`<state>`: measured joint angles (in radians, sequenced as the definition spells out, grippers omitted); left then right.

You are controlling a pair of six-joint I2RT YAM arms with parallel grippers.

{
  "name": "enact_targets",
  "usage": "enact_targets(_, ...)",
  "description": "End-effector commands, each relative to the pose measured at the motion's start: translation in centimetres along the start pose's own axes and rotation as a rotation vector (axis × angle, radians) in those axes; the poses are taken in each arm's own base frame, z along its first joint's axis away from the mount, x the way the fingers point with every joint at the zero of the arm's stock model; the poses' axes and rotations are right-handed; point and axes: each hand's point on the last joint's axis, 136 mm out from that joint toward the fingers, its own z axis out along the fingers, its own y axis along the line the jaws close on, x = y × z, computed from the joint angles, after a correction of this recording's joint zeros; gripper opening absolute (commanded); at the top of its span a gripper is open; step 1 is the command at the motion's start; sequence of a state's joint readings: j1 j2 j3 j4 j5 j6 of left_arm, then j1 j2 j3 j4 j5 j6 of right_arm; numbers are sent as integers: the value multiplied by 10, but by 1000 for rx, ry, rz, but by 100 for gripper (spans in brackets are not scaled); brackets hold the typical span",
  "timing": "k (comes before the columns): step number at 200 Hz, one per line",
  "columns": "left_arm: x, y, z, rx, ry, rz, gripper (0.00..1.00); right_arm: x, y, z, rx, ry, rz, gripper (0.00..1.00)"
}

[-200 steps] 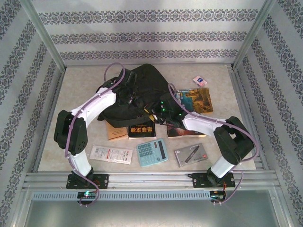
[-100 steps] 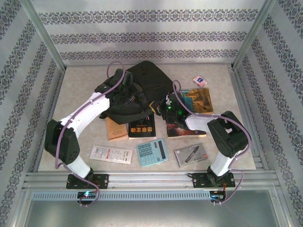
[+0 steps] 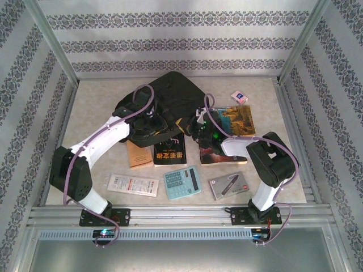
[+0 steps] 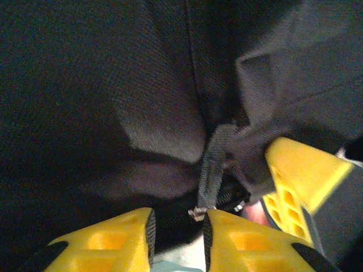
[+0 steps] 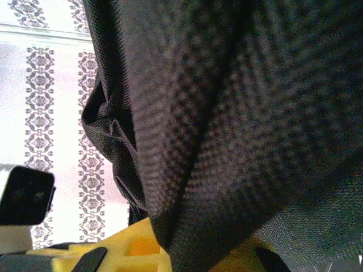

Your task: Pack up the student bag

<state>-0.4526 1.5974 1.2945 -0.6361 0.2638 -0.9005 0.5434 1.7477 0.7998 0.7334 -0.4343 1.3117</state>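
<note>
Backdrop: patterned wallpaper [image 3: 181, 45] on three sides, beige counter [image 3: 96, 96] below.
Bag: student bag [image 3: 176, 93], black and floppy, far centre of the counter; its near edge meets the black book [image 3: 170, 154] and brown book [image 3: 136, 157], touching or overlapping, cannot tell which.
Loose items: white packet [image 3: 133, 185], calculator [image 3: 181, 182] and pen box [image 3: 228, 185] in a row along the near side; picture book [image 3: 235, 119] right of the bag; small pink box [image 3: 239, 97] far right.
Left gripper: left gripper [image 4: 176, 226] low over the bag's near-left side, fingers spread with a gap, nothing between them; a strap [image 4: 212, 164] and what looks like a zipper pull [image 4: 197, 212] sit just beside its right finger, blurred.
Right gripper: right gripper [image 5: 181, 249] pressed together on a fold of bag fabric at the bag's near-right edge.
Step (judged): right holds the fabric taut, left lines up on the zipper; nothing packed yet.
Risk 1: thin fold slips out of the right pinch, so the bag sags and the pull shifts.
Risk 2: left closes on the strap instead of the pull, so the zipper stays shut.
Risk 3: both grippers are close together, so the fingers could clash.
Risk 4: tugging drags the bag onto the books.
</note>
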Motion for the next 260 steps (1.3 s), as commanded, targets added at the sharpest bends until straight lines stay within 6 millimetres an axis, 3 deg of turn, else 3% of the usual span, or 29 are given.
enact_targets(1, -2, 8, 4, -90, -4, 58, 29, 6, 31, 1, -83, 2, -108, 0)
enact_targets(79, -8, -8, 15, -20, -12, 60, 27, 14, 29, 2, -77, 11, -120, 0)
enact_targets(150, -8, -11, -14, -16, -44, 87, 18, 6, 14, -1, -37, -18, -71, 0)
enact_targets(214, -5, -15, -13, -9, -27, 93, 39, 8, 16, 1, -39, -7, -68, 0)
enact_targets(260, -3, -19, 1, -27, -8, 102, 41, 12, 18, 2, -38, 2, -73, 0)
